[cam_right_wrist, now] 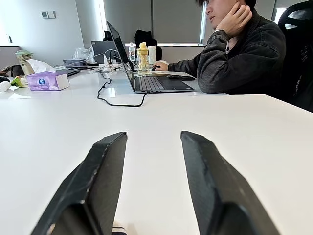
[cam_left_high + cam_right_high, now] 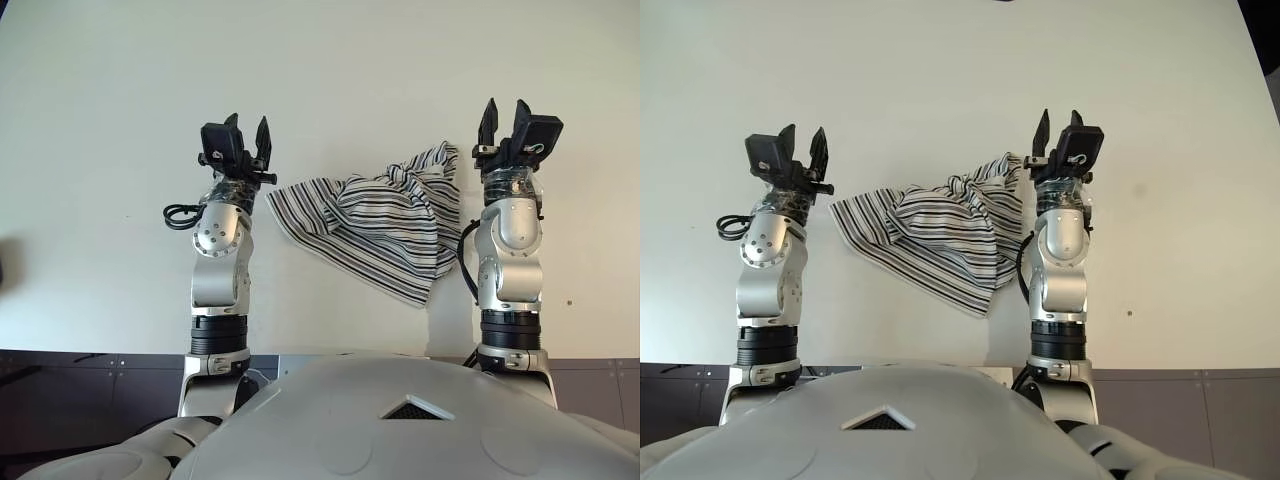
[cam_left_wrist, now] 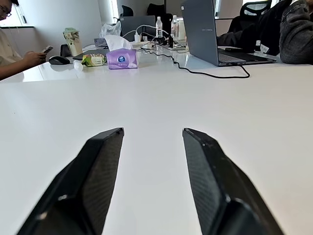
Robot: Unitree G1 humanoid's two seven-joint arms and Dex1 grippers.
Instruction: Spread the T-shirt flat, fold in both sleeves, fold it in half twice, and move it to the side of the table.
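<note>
The left gripper point(image 2: 248, 125) is released, its two black fingers parted with only bare tabletop between them, and it grasps nothing. The right gripper point(image 2: 505, 110) is likewise released, fingers spread and empty. Both point away from the robot over the white table point(image 2: 330, 60), roughly level with each other.

The T-shirt point(image 2: 380, 225), striped black and white, lies crumpled on the table between the two grippers, behind their fingertips and alongside the wrists and forearms. It is bunched and twisted rather than spread. Its knotted upper corner sits just beside the inner side of the right gripper; whether the cloth touches it I cannot tell. Its broader flat edge reaches towards the left gripper, ending just beside that wrist with a narrow strip of table between. A pointed lower corner trails back along the inner side of the right forearm. The cloth sits nearer the right gripper than the left.

Well ahead of the left gripper, at the far end of the table, stand a purple tissue box point(image 3: 121, 58) and an open laptop point(image 3: 205, 29), with a black cable point(image 3: 205, 73) running across the tabletop beside it
</note>
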